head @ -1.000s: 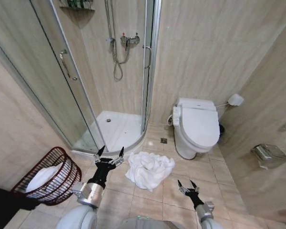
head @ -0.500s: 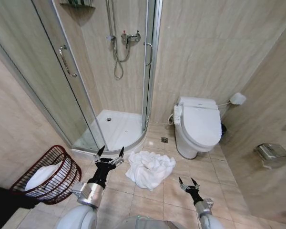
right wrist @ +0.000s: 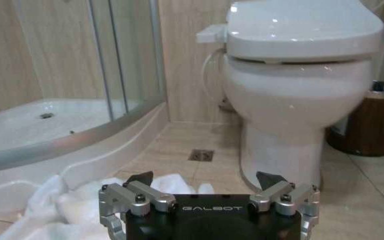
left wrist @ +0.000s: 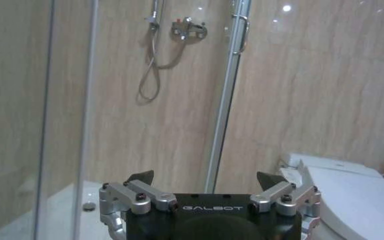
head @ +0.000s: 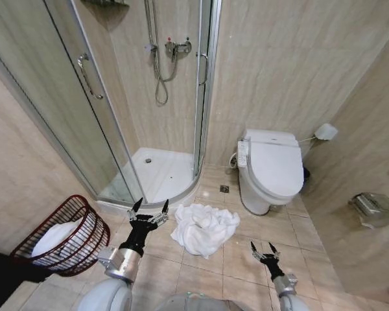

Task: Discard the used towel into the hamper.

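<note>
On the floor, the towel (head: pixel 204 229) lies between both open, empty end effectors, left (head: pixel 149 208) and right (head: pixel 263 249); the hamper (head: pixel 65 234) stands far left.

A white toilet (head: pixel 270 168) with its lid shut stands against the beige tiled wall, a small brown waste bin (right wrist: pixel 371 120) just beside it. A floor drain (head: pixel 223 190) lies between the toilet and the glass shower enclosure (head: pixel 117 97), where a shower hose (head: pixel 159 78) hangs.
</note>
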